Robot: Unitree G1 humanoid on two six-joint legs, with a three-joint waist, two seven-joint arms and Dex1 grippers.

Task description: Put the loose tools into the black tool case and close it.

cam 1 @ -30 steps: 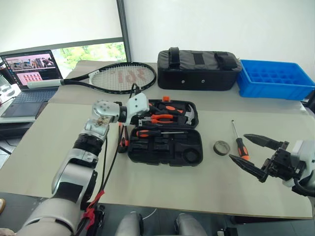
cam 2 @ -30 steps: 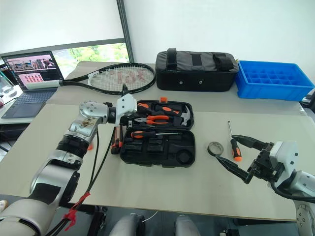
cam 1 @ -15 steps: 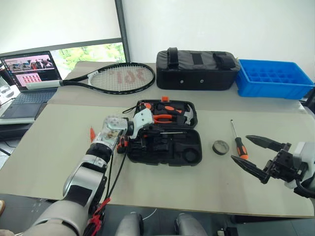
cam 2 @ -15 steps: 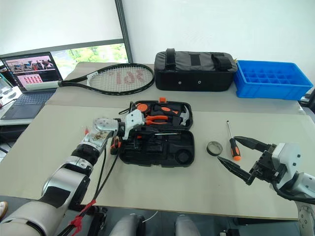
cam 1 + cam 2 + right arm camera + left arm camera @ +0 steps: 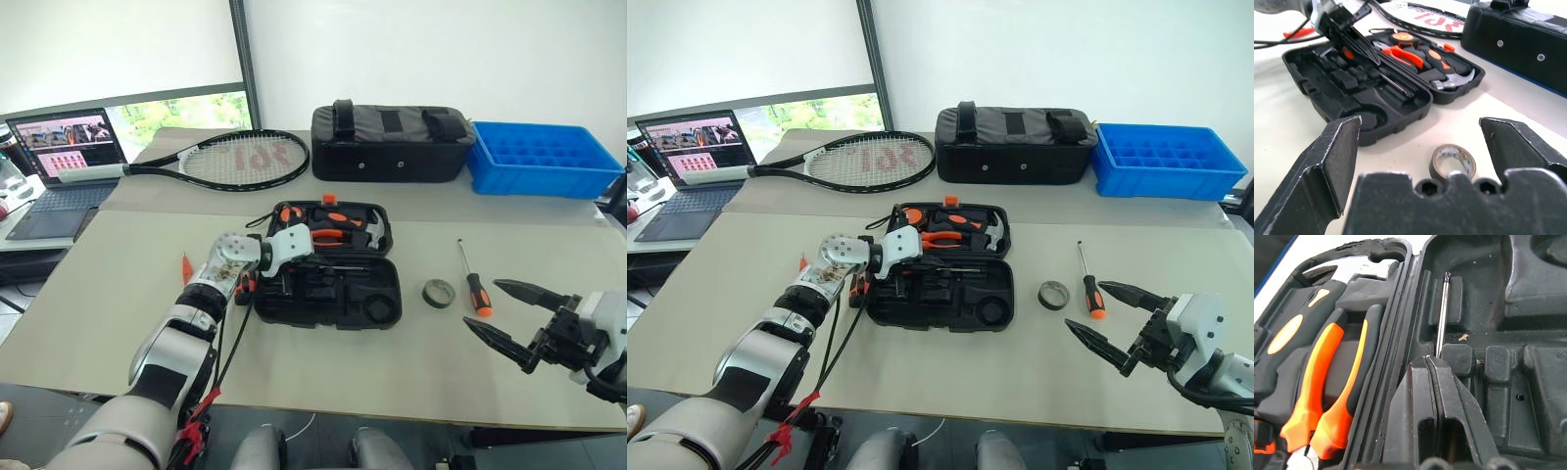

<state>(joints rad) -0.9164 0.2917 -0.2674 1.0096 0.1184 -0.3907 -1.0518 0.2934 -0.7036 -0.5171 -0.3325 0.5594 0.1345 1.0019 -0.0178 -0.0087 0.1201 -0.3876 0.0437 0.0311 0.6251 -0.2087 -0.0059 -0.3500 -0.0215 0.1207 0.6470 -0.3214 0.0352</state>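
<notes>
The left gripper (image 5: 1442, 382) has dropped into the open hard black plastic tool case (image 5: 333, 294), fingers now pinched together over the seated orange-and-black-handled screwdriver (image 5: 1442, 313); right gripper (image 5: 509, 313) gapes empty beside it.

Tape roll (image 5: 440, 291), screwdriver (image 5: 476, 289) right of open tool case (image 5: 328, 274).

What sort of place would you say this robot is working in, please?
Probably an office or lab set up for robot trials: a plain table by a window, an open laptop at its side, and unrelated props such as a racket and a blue tray.
</notes>
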